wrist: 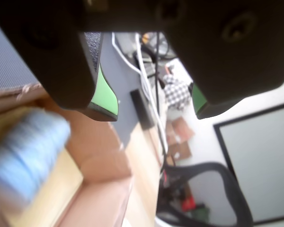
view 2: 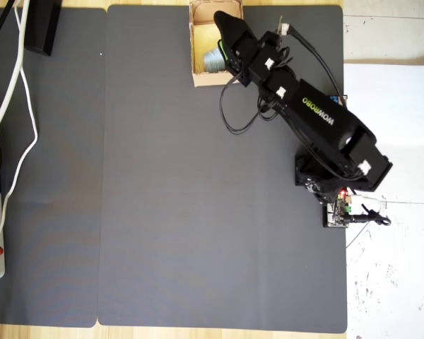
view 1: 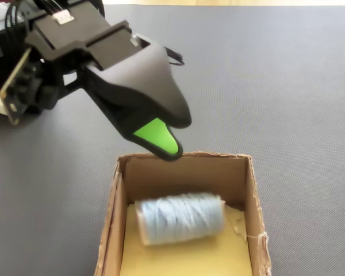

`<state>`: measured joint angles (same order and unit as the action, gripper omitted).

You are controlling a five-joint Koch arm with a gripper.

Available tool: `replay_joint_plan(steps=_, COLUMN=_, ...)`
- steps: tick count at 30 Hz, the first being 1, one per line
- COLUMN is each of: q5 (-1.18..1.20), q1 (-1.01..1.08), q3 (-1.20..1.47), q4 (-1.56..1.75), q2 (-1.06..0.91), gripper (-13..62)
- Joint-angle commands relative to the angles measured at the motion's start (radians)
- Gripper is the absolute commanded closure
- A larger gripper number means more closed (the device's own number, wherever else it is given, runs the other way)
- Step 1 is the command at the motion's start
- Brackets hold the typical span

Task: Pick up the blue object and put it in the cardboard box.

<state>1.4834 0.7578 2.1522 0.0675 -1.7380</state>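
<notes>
The small pale blue, ribbed spool-like bundle (view 1: pixel 180 218) lies on its side on the yellowish-tan floor of the small square brown cardboard box (view 1: pixel 185 172). In the fixed view it rests across the box's middle, apart from the gripper. In the wrist view the same blue bundle (wrist: pixel 26 151) is blurred at about 8 o'clock, sitting on the box's (wrist: pixel 102 156) tan floor beside the brown wall.

The black gripper with green-padded tips (wrist: pixel 154 111) is spread wide in the wrist view: one green-tipped finger (wrist: pixel 106 97) sits at about 10 o'clock from centre, the other finger (wrist: pixel 199 97) toward 2 o'clock, with a clear gap between them showing cables and floor beyond. Nothing is held between the jaws. In the fixed view only one green tip of the gripper (view 1: pixel 160 140) shows, hanging just above the far rim of the box at 12 o'clock from the bundle; whether it touches the rim cannot be told.

In the overhead view the box (view 2: pixel 196 42) stands at the far edge of the dark grey mat (view 2: pixel 198 212), at about 12 o'clock, and the black arm (view 2: pixel 311 116) reaches to it from roughly 3 o'clock, covering the right part of the box. The bundle (view 2: pixel 212 61) shows as a pale patch inside.
</notes>
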Motion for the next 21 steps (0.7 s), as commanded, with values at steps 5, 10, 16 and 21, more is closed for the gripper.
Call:
replay_joint_plan(steps=5, q5=0.072, q1=-0.127, q3=0.069, q4=0.028, q2=-0.178, gripper=16.8)
replay_joint_plan(steps=10, q5=0.075, q1=-0.262, q3=0.183, q4=0.035, q2=-0.305, gripper=16.1)
replay_joint_plan(steps=16, q5=0.064, q1=-0.434, q3=0.314, q4=0.032, q2=-0.445, gripper=16.0)
replay_joint_plan(steps=21, q5=0.058, q1=-0.594, q3=0.451, q4=0.032, q2=-0.549, gripper=15.3)
